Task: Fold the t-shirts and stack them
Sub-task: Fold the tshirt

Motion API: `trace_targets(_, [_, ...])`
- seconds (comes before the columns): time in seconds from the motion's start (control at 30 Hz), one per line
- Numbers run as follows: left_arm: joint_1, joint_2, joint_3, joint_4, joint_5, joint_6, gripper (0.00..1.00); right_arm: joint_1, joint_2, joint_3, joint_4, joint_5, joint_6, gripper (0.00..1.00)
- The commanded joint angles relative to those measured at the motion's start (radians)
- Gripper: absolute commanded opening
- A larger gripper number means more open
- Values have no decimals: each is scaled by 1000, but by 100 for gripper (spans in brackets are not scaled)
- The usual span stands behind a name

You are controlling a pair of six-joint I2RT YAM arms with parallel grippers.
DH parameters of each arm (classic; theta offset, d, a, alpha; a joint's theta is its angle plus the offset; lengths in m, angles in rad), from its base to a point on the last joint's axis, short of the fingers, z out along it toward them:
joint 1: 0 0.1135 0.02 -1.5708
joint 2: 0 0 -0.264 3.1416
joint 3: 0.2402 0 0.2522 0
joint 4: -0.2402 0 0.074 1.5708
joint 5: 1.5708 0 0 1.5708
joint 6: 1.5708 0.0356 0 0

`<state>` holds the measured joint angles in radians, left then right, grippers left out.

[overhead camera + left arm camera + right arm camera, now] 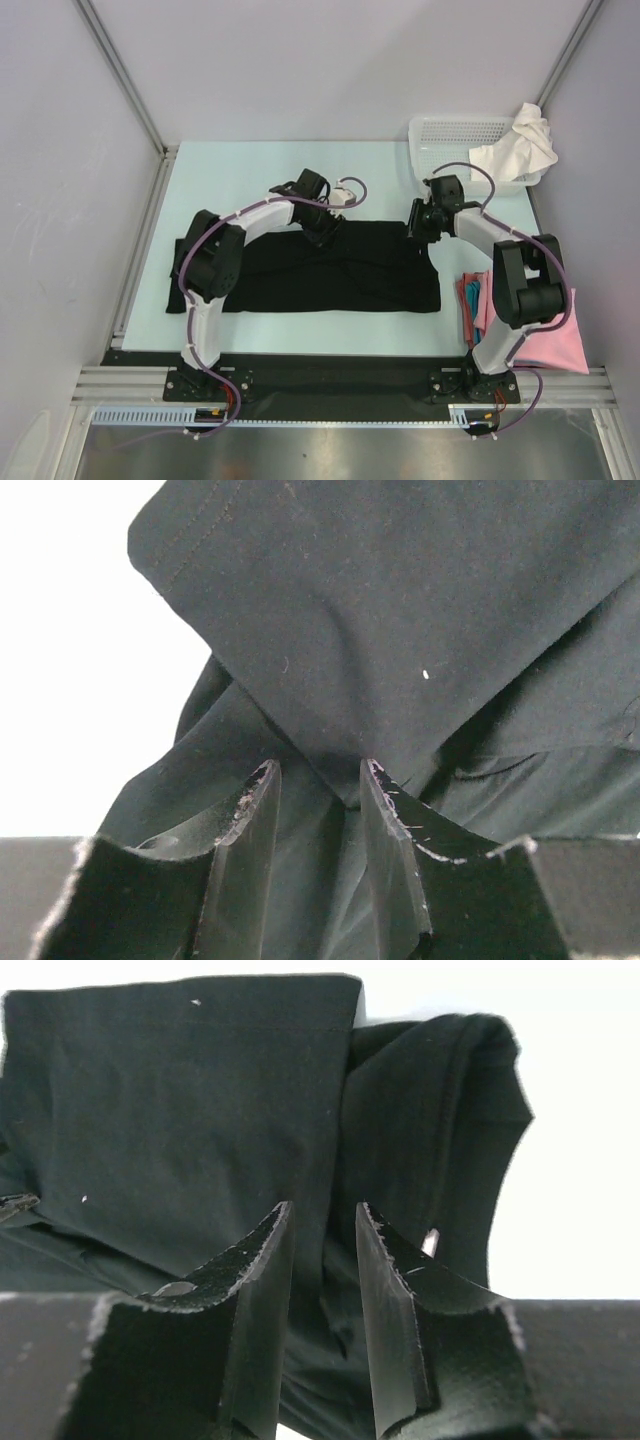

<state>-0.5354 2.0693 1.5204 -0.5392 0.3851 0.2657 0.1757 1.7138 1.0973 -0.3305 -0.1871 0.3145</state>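
A large black t-shirt (330, 275) lies folded into a wide band across the middle of the table. My left gripper (325, 228) sits at its far edge, and the left wrist view shows this gripper (318, 772) open. A folded corner of the black t-shirt (380, 630) points into the gap. My right gripper (420, 232) hovers at the shirt's far right corner. It (323, 1210) is open too, above the black t-shirt (180, 1100) and its sleeve fold. A white t-shirt (515, 150) hangs over the basket's rim. Pink (555, 340) and red (468, 300) t-shirts lie at the right.
A white mesh basket (450, 130) stands at the far right corner of the table. The pink and red shirts lie close to the right arm's base. Grey walls and metal rails enclose the table on the left, right and back.
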Motion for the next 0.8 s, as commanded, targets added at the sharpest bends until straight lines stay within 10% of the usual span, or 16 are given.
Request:
trace_targets(0.0, [0, -2, 8, 50, 35, -59, 43, 5, 61, 39, 34, -72, 35, 37])
trace_targets(0.27, [0, 9, -17, 93, 95, -80, 36, 4, 105, 29, 87, -129, 71, 27])
trace_targets(0.43, [-1, 8, -17, 90, 138, -98, 1, 5, 69, 26, 73, -117, 64, 0])
trace_targets(0.77, [8, -109, -63, 88, 136, -48, 0, 4, -54, 10, -18, -97, 21, 0])
